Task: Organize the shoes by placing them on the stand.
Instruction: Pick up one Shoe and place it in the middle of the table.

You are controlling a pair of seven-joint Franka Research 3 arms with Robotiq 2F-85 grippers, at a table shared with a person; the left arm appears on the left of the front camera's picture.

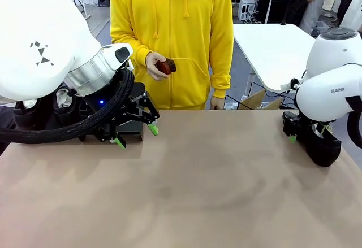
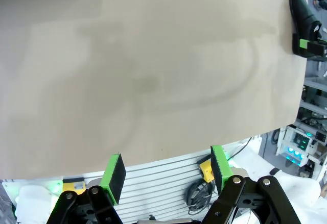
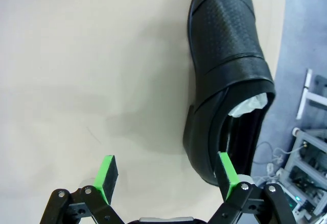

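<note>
Tan worktop [image 1: 186,186] spreads bare in the middle. Right gripper [image 3: 166,175], jaws spread wide, hangs beside a black shoe [image 3: 227,76] at the right edge. Left gripper [image 1: 136,135] gapes empty, near shoes [image 1: 42,109] behind it. Beyond, a hand [image 1: 154,65] holds a brush [image 1: 166,66].

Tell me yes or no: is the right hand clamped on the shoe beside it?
No: in the right wrist view the right hand stands open over the table, with the shoe's heel reaching under one pad.

Three black shoes [image 1: 323,143], one brush [image 1: 166,66], two tools [image 1: 136,135].
</note>
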